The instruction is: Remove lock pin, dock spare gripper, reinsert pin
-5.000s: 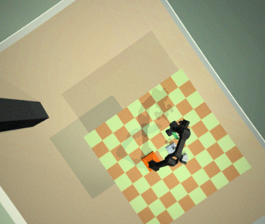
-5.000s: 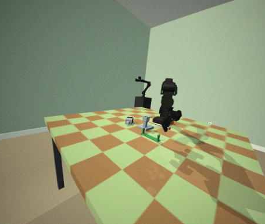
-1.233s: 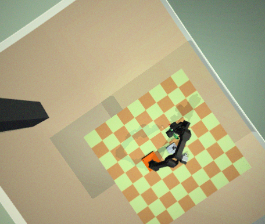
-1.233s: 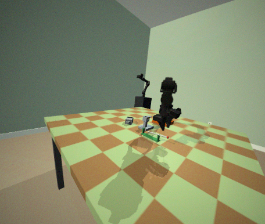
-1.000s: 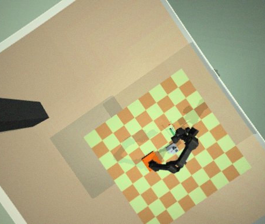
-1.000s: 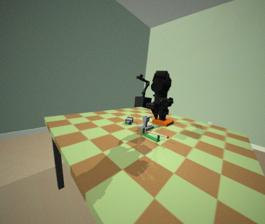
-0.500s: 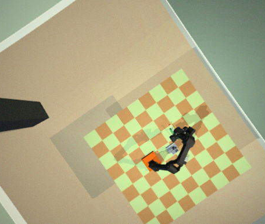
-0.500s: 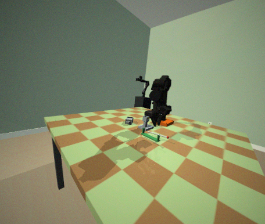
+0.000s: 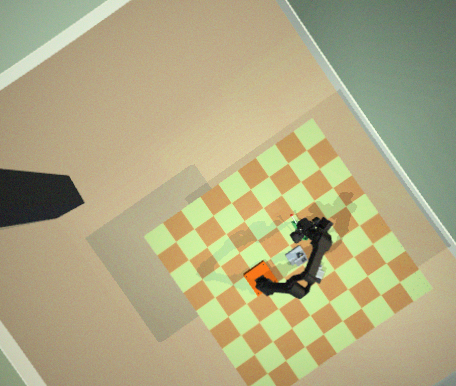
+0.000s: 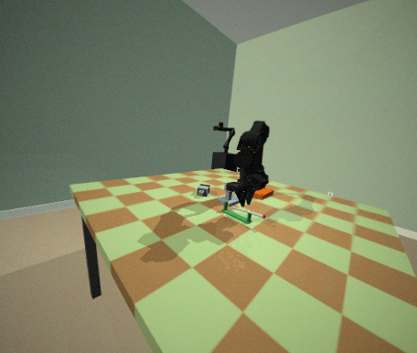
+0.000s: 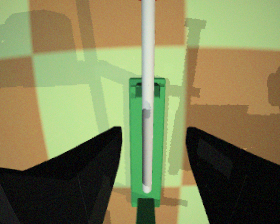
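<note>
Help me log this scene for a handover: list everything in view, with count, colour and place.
Table: one, green-and-brown checks, under everything below
Rack: one, green, on the table
Pin: one, white with red end, along the rack
Mount: one, grey, near the rack
Block: one, grey, apart from the mount
Plate: one, orange, at the arm's foot
Stand: one, black, behind the table
Walls: green
Floor: tan
Arm: one, black, above the table
Pincer: one, black, open above the rack
</note>
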### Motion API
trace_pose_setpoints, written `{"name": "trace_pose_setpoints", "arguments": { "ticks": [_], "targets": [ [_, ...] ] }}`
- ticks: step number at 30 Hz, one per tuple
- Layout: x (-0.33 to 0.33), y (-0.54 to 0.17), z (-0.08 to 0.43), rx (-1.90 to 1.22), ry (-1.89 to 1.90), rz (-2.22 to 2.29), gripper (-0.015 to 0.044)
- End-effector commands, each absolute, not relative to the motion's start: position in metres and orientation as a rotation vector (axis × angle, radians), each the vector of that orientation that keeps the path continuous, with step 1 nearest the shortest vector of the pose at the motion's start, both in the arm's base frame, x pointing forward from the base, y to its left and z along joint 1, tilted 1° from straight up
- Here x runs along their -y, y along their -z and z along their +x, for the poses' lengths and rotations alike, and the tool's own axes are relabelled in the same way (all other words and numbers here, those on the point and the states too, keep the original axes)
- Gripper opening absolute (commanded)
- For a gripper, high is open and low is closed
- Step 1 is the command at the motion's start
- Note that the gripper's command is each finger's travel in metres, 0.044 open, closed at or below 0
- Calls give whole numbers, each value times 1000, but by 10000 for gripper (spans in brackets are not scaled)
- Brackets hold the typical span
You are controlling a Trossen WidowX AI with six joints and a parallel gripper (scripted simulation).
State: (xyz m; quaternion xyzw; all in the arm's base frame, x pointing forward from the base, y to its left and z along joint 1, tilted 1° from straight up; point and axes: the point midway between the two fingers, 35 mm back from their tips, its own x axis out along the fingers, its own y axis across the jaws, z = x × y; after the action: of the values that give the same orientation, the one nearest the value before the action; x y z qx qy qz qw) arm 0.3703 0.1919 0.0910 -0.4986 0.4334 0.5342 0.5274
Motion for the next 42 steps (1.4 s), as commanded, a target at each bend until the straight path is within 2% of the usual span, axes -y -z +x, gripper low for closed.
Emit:
{"name": "trace_pose_setpoints", "arguments": {
  "ticks": [1,32,38,42],
  "targets": [
    [-191,-82,370,-1043,-1281,-1197,180],
    [-189,-44,370,-1043,-1281,-1197,180],
    [-189,-44,370,-1043,-1281,-1197,23],
    [-189,-44,370,-1043,-1281,-1197,0]
  ]
}}
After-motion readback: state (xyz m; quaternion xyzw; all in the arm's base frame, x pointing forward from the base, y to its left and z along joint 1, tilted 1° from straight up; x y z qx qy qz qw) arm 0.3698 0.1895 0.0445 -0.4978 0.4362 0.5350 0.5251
